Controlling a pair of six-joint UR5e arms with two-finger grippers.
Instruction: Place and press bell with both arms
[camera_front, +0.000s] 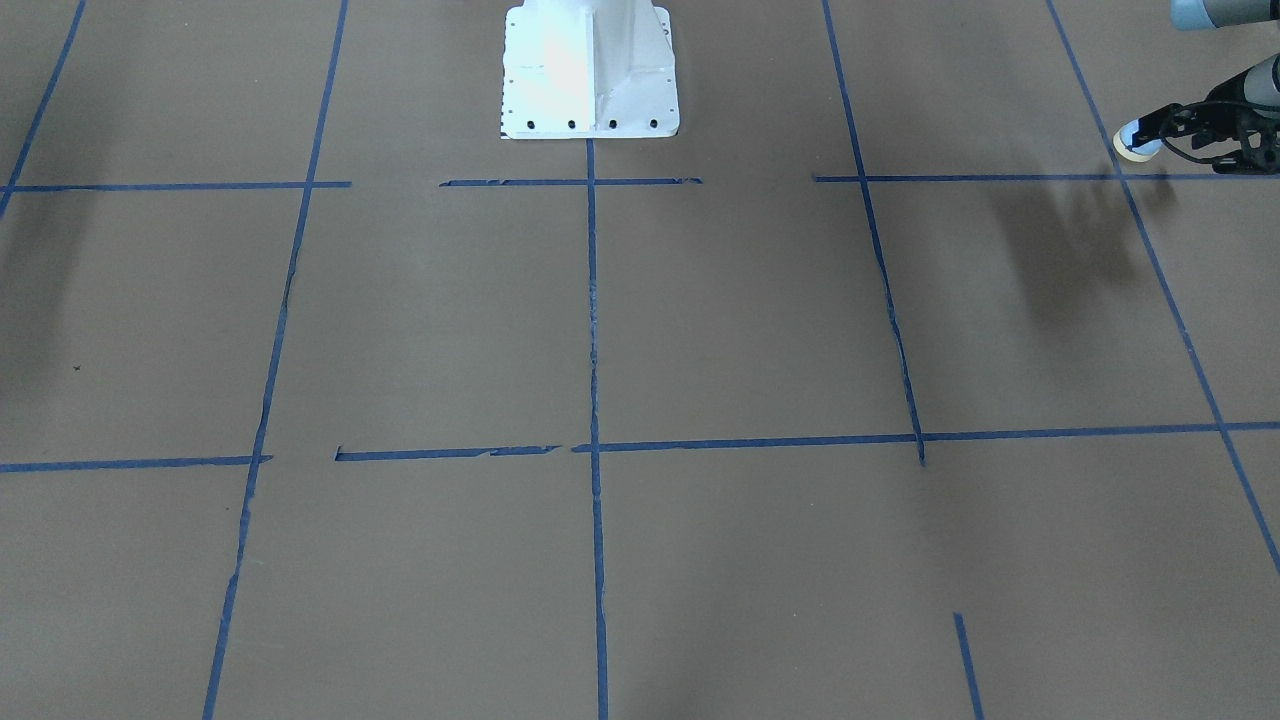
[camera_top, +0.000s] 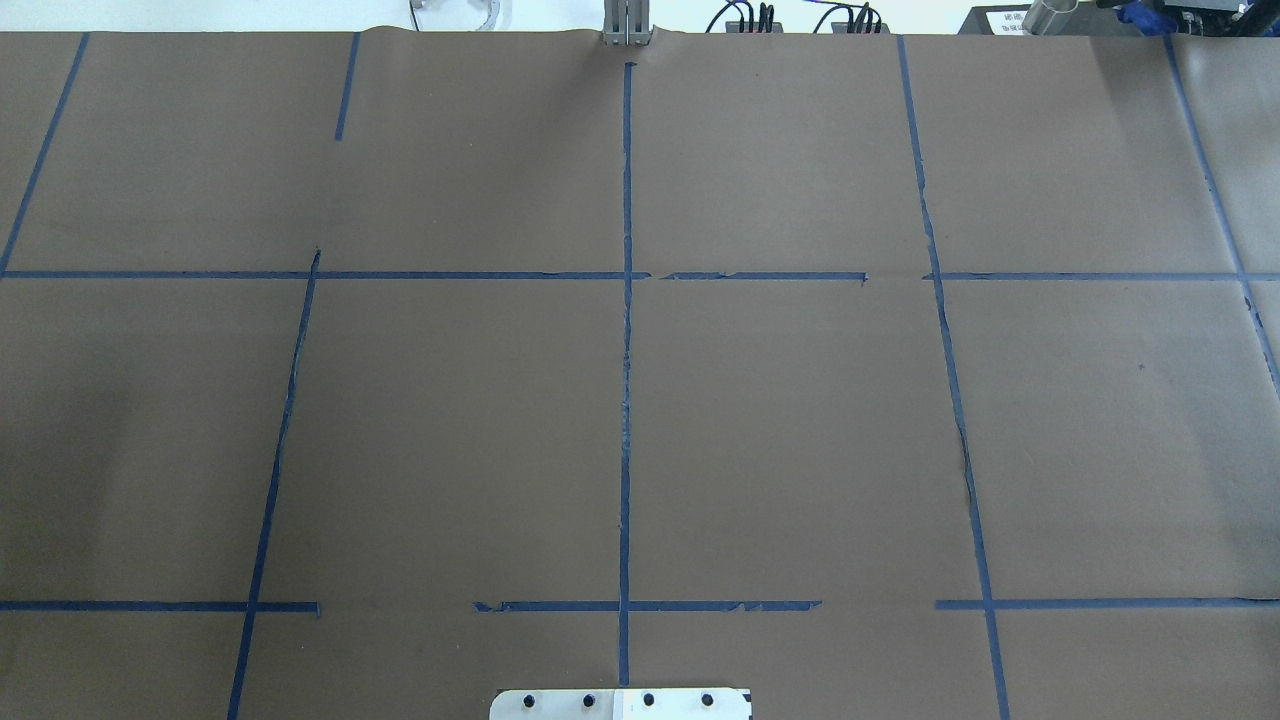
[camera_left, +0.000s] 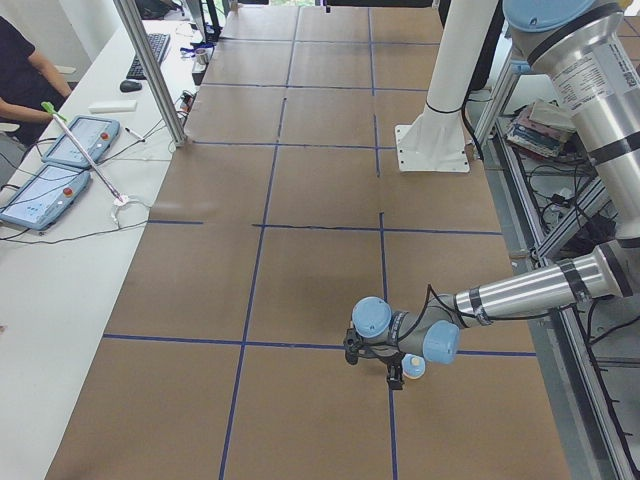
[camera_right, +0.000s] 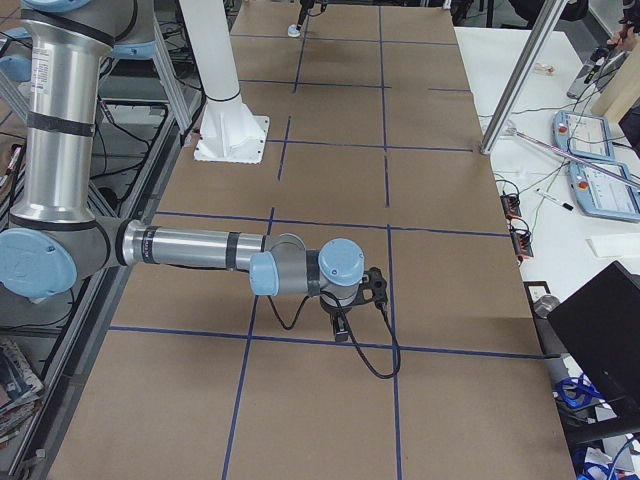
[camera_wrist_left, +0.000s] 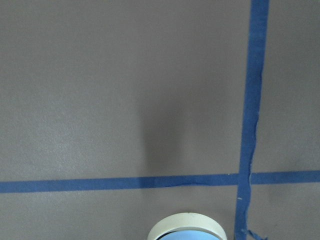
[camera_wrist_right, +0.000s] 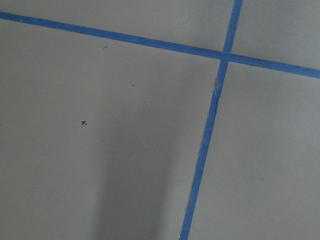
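The bell (camera_front: 1135, 143), light blue with a cream ring, rests on the table at the front-facing view's upper right edge. My left gripper (camera_front: 1152, 134) is open near it. The bell also shows under the near arm's wrist in the exterior left view (camera_left: 412, 367) and at the bottom edge of the left wrist view (camera_wrist_left: 186, 229), near a tape crossing. My right gripper (camera_right: 341, 328) points down well above the table in the exterior right view. I cannot tell whether it is open or shut. The right wrist view shows only the table.
The white pedestal base (camera_front: 590, 75) stands at the robot's side of the table. Blue tape lines (camera_top: 627, 400) grid the brown table. A small x mark (camera_wrist_right: 84, 122) lies under the right wrist. A metal post (camera_left: 150, 70) and tablets (camera_left: 75, 140) are on the operators' side.
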